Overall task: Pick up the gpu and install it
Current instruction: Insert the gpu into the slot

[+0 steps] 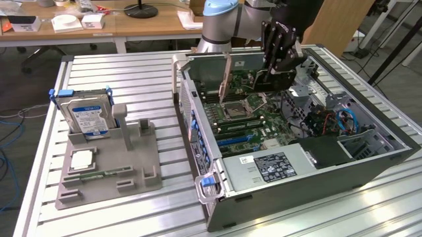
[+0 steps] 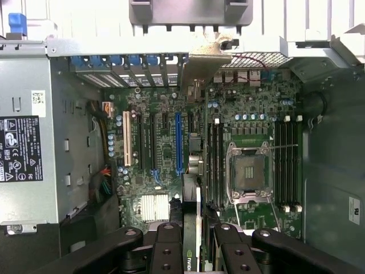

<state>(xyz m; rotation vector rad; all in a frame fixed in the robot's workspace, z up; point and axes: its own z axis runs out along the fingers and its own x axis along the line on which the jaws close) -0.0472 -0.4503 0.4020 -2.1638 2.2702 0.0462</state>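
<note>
My black gripper (image 1: 272, 79) hangs over the open computer case (image 1: 369, 163), partly open around the gpu (image 1: 245, 71). The card stands upright on its long edge, its black face toward the exterior camera and its silver bracket toward the exterior view's left. It sits raised above the motherboard (image 1: 257, 128). In the wrist view the gpu (image 2: 194, 217) appears edge-on between my fingers (image 2: 168, 245), running out toward the case's rear slot openings. Its edge lies just beside the long blue slot (image 2: 179, 142) on the motherboard (image 2: 159, 171).
A grey fixture (image 1: 132, 182) at the exterior view's left carries a blue-labelled hard drive (image 1: 82, 116), a processor chip (image 1: 80, 160) and a memory stick (image 1: 99, 174). Inside the case are the power supply (image 1: 270, 165), the processor socket (image 2: 249, 171) and blue cables (image 1: 344, 121). Desks stand behind the table.
</note>
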